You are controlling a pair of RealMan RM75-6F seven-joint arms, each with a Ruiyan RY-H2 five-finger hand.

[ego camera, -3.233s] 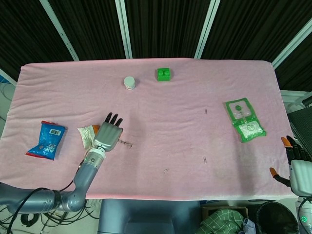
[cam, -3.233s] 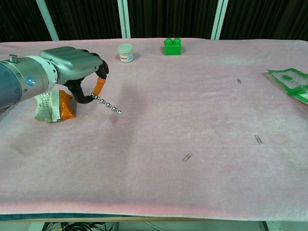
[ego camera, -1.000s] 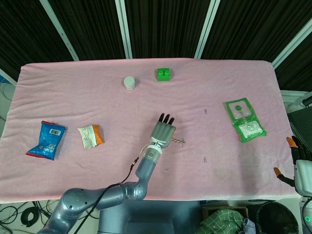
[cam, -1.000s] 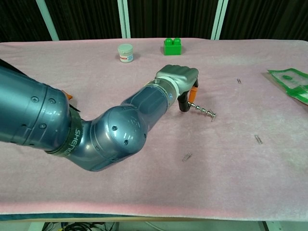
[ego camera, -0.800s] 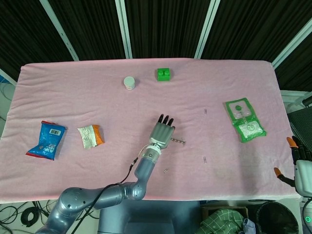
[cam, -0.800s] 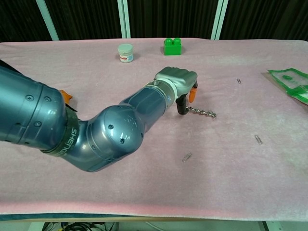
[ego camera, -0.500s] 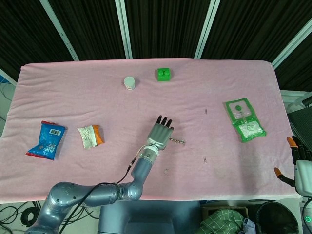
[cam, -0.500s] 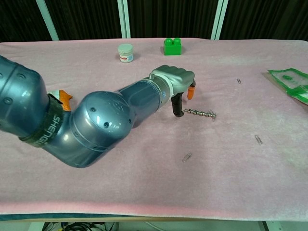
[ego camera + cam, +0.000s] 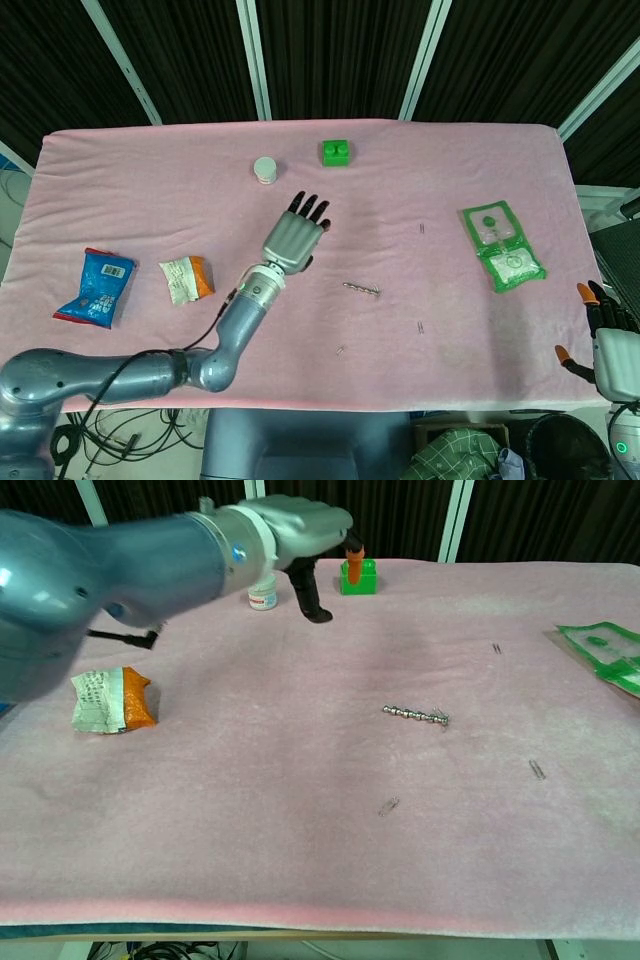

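The left hand point(image 9: 294, 238) has let go of the bead chain point(image 9: 362, 290) and lifted away toward the white jar point(image 9: 265, 169); it now hovers empty with fingers spread. The chain lies loose on the pink bench point(image 9: 150, 190), mid-table, so the placing looks finished. The right hand point(image 9: 610, 345) waits off the bench edge, seemingly open and empty. The jar is capped, contents hidden.
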